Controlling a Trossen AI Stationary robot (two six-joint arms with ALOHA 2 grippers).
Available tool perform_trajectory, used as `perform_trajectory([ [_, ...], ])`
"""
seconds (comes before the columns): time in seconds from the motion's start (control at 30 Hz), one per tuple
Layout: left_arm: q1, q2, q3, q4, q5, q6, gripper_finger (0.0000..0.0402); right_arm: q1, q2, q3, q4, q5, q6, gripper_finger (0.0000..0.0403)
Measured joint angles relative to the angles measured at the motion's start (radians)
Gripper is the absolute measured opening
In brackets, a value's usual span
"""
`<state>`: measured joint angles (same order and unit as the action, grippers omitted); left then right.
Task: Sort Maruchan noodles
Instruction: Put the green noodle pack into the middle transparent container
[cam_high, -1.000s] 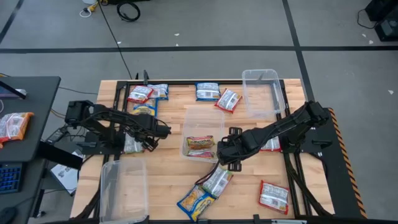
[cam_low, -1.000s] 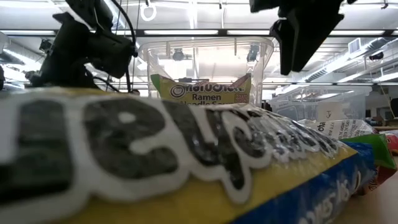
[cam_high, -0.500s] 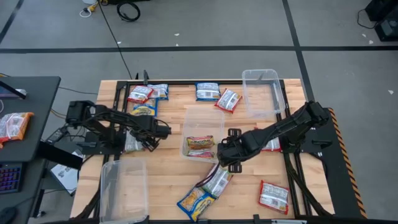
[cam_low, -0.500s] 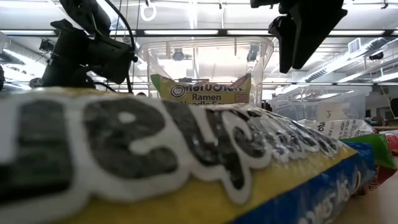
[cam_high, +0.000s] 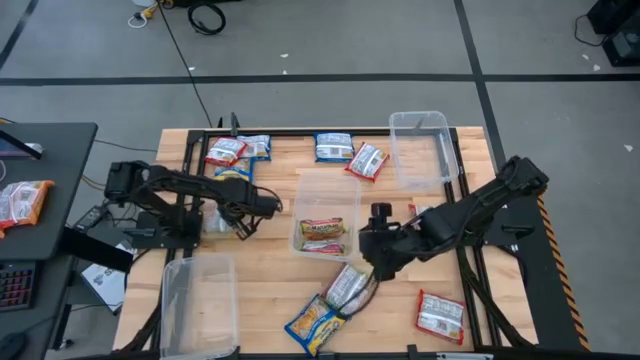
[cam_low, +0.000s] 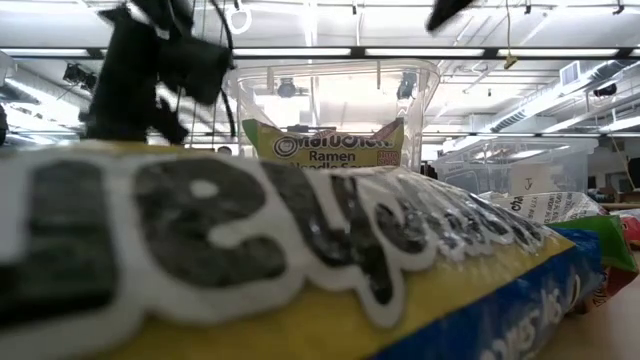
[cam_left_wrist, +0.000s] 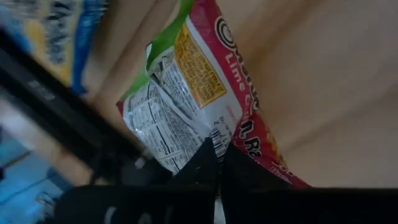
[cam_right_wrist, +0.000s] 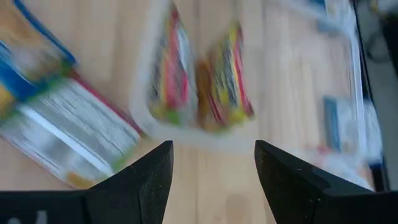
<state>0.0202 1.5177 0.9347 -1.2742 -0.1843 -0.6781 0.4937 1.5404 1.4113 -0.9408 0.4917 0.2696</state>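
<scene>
1. The left wrist view alone shows the grip: the left end effector (cam_left_wrist: 217, 163) has its two dark fingers pressed together on the edge of a silvery green-pink packet (cam_left_wrist: 205, 99), with a blue-and-yellow packet (cam_left_wrist: 62, 31) beyond; from above, that end effector (cam_high: 243, 218) sits at the desk's left side and the held packet is mostly hidden under the arm.
2. The right wrist view shows the right end effector (cam_right_wrist: 211, 180) empty with fingers set wide, above the desk in front of a clear tub (cam_right_wrist: 186, 134) holding two packets; the high view places this end effector (cam_high: 377, 262) just right of that central tub (cam_high: 326, 185), with a loose silvery packet (cam_high: 348, 287) just beside it.
3. Other noodle packets lie scattered — a red-and-white one (cam_high: 440, 312) at the near right, a blue one (cam_high: 333, 146) at the far edge; the low view is nearly filled by a yellow-and-blue packet (cam_low: 250, 270) lying close to the lens.
4. The wooden desk (cam_high: 270, 280) also bears two more clear tubs; around it, grey floor with dark lines.
</scene>
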Motion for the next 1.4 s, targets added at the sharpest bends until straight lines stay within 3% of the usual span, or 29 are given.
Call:
perform_trajectory([
  [0.17, -0.064, -0.128, 0.147, -0.038, -0.003, 0.012, 0.0003, 0.025, -0.044, -0.111, 0.323, -0.063, -0.149, 0.023],
  [0.33, -0.171, -0.312, 0.249, 0.011, -0.131, -0.017, 0.0002, -0.005, -0.129, -0.371, 0.799, -0.041, -0.255, 0.023],
  [0.47, -0.26, -0.45, 0.262, 0.167, -0.24, 0.052, 0.0001, -0.045, -0.18, -0.502, 1.069, -0.056, -0.304, 0.0233],
  [0.6, -0.3, -0.528, 0.262, 0.381, -0.272, 0.224, 0.0001, -0.096, -0.196, -0.513, 1.176, -0.154, -0.403, 0.0256],
  [0.67, -0.313, -0.538, 0.262, 0.51, -0.245, 0.388, 0.0001, -0.129, -0.193, -0.509, 1.219, -0.212, -0.436, 0.0277],
  [0.77, -0.332, -0.533, 0.262, 0.708, -0.128, 0.633, 0.0001, -0.188, -0.178, -0.5, 1.246, -0.305, -0.446, 0.031],
  [0.93, -0.332, -0.466, 0.262, 0.947, 0.061, 0.905, 0.0003, -0.255, -0.121, -0.501, 1.392, -0.358, -0.446, 0.0345],
  [1.1, -0.318, -0.368, 0.262, 1.127, 0.21, 1.042, 0.0004, -0.258, -0.048, -0.518, 1.679, -0.41, -0.525, 0.0346],
  [1.23, -0.305, -0.324, 0.262, 1.193, 0.284, 1.1, 0.0004, -0.259, -0.034, -0.518, 1.737, -0.492, -0.535, 0.0342],
  [1.4, -0.269, -0.304, 0.264, 1.234, 0.298, 1.108, 0.0005, -0.26, -0.036, -0.518, 1.784, -0.665, -0.52, 0.034],
])
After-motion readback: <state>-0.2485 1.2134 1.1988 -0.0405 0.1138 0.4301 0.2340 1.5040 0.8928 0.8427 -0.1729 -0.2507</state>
